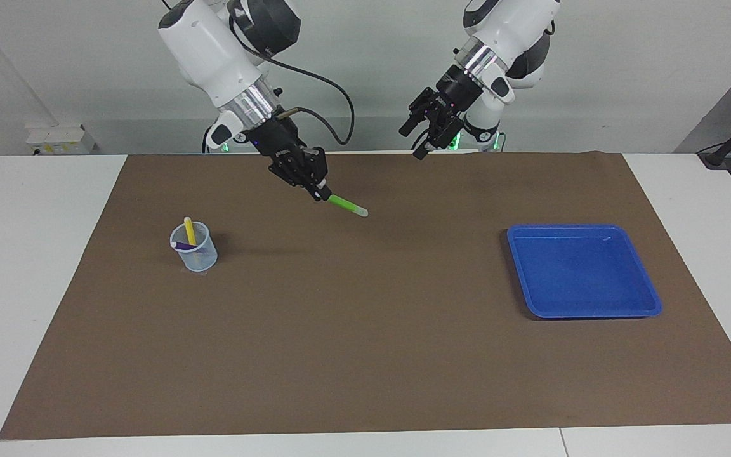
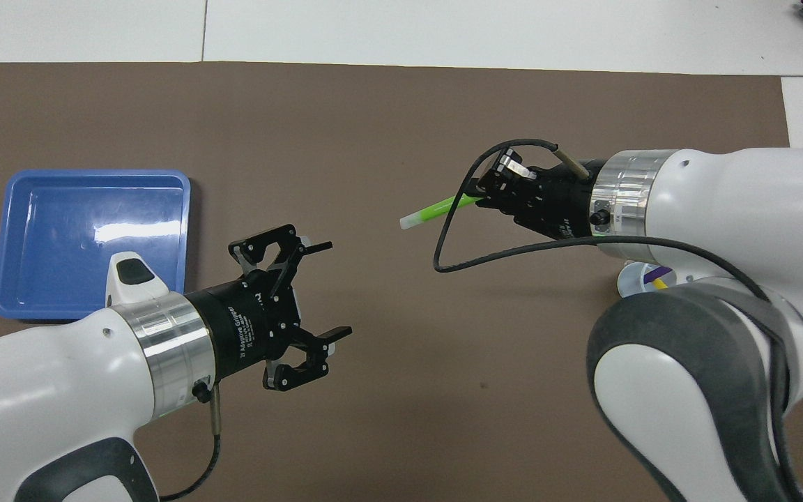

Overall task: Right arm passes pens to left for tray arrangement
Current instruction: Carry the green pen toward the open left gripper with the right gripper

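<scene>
Gripping the green pen (image 1: 346, 204) above bare brown mat (image 1: 365, 330), right pincer (image 1: 320, 192) faces the spread-open left pincer (image 1: 417, 134).

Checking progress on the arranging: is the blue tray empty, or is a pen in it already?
Empty. The blue tray shows only its bare floor in both views; no pen lies in it.

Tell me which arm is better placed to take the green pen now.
Left, probably: the left gripper is open, empty, facing the green pen, whose pale end sticks out of the shut right gripper.
</scene>
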{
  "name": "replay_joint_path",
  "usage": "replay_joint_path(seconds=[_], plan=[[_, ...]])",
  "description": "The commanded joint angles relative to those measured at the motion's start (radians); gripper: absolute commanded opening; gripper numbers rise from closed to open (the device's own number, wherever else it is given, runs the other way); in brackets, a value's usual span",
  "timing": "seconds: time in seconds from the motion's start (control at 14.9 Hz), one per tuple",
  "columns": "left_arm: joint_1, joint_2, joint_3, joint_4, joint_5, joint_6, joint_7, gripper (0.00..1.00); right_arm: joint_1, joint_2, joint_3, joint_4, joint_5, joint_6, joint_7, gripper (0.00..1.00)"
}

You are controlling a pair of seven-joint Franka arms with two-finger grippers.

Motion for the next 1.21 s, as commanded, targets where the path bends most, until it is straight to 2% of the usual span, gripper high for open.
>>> replay_joint_path(seconds=[0.0, 0.34, 0.67, 1.14], plan=[[-0.051, 0.006, 0.009, -0.03, -0.014, 0.093, -0.058, 1.0, 0.04, -0.047, 0.001, -0.079, 0.061, 0.116, 0.089, 0.0], [-0.103, 0.078, 0.009, -0.023, -0.012, 0.199, -0.065, 1.0, 0.082, -0.049, 0.001, -0.086, 0.155, 0.193, 0.129, 0.0], [-0.119, 0.121, 0.009, -0.003, -0.011, 0.272, -0.054, 0.97, 0.119, -0.062, 0.003, -0.099, 0.18, 0.17, 0.155, 0.0], [-0.097, 0.149, 0.012, 0.034, -0.006, 0.28, 0.05, 0.95, 0.151, -0.085, 0.004, -0.135, 0.192, 0.169, 0.158, 0.0]])
